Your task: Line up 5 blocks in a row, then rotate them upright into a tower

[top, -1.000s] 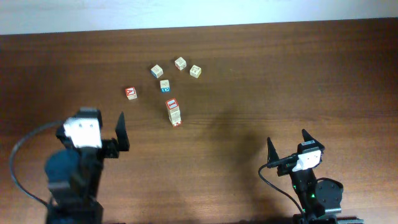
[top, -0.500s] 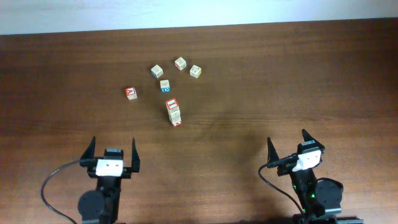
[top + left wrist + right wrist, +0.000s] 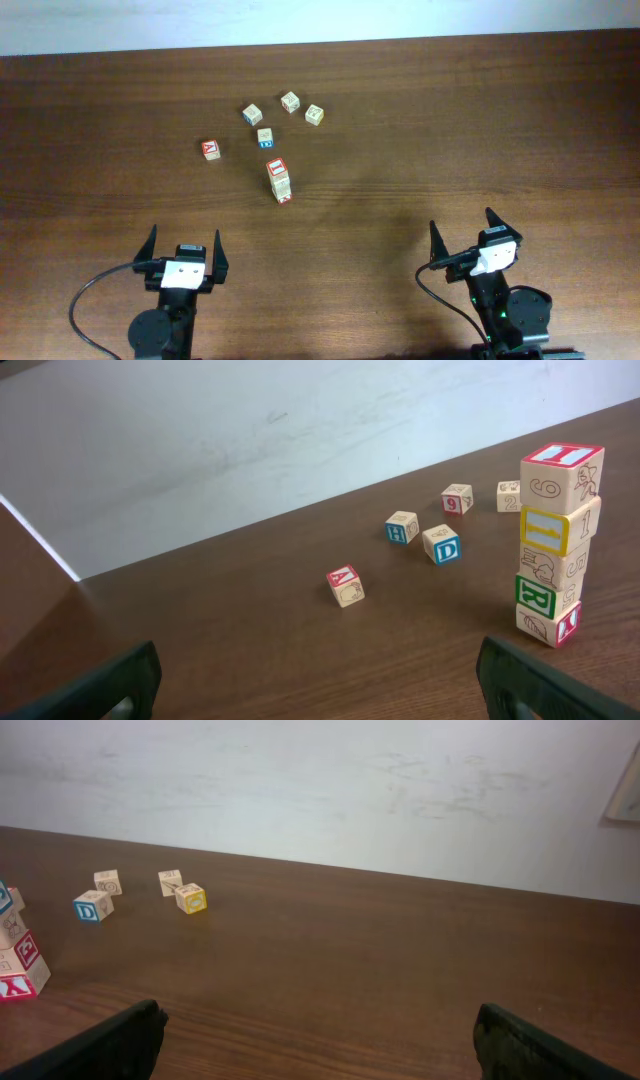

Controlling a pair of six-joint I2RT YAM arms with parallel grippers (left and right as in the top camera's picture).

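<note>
On the table [image 3: 450,120], five blocks [image 3: 558,545] stand stacked. Left gripper [image 3: 184,237] and right gripper [image 3: 461,221] gape wide, holding nothing.

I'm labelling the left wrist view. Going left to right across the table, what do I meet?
Red-A cube → blue-H cube → blue-D cube → red-9 cube → pale cube → stack of blocks.

Blocks [image 3: 556,545] stacked five high, upright
</note>
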